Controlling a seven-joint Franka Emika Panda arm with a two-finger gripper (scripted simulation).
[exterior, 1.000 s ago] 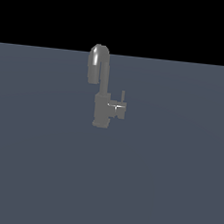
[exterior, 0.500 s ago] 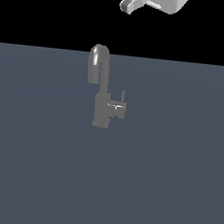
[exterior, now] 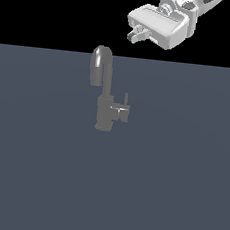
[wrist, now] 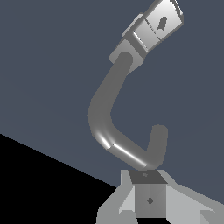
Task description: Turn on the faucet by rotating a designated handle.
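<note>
The dull grey metal faucet (exterior: 106,98) with its arched gooseneck spout stands on the flat slate-grey floor (exterior: 40,179), its short grey stub handle (exterior: 122,109) pointing to the exterior view's right. The white gripper (exterior: 134,34) hovers above it, well apart; I cannot tell whether its jaws are spread.

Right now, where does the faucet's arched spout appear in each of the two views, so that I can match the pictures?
Exterior view: the arched spout rises near the picture's centre, above the faucet body, lower than the gripper.
Wrist view: the arched spout fills the middle as a long curved tube.
Shared landmark: the blocky faucet body at the spout's base.
</note>
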